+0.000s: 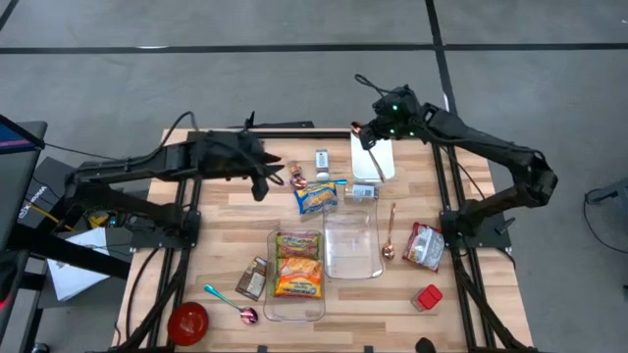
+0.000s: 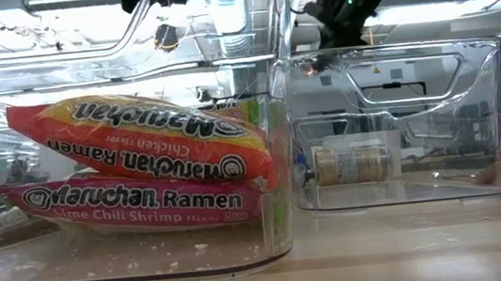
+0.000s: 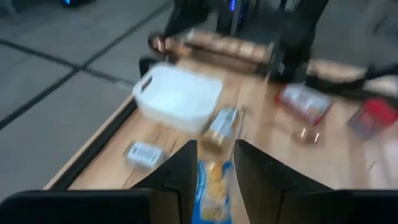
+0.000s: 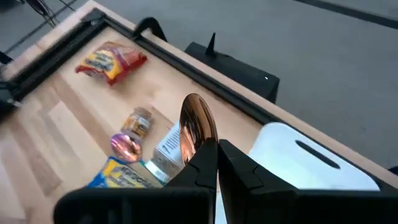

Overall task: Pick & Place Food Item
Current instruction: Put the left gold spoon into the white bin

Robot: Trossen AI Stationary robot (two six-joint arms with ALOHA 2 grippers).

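blurred: left wrist view | cut off: blue packet (image 3: 212, 194) | hidden: spoon (image 4: 198, 130) handle

On the tabletop (image 1: 226, 235), two ramen packets (image 1: 298, 263) lie stacked in the left bin (image 1: 294, 311), which stands touching the empty bin (image 1: 351, 270) on its right. Behind the bins lies a snack bag (image 1: 317, 197), with a small jar (image 1: 364, 192) just to its right. A cutting board sits at the back edge. A spoon (image 1: 390, 230) lies right of the empty bin, a pouch (image 1: 424, 246) farther right. A bowl (image 1: 188, 322) rests at the front left corner.
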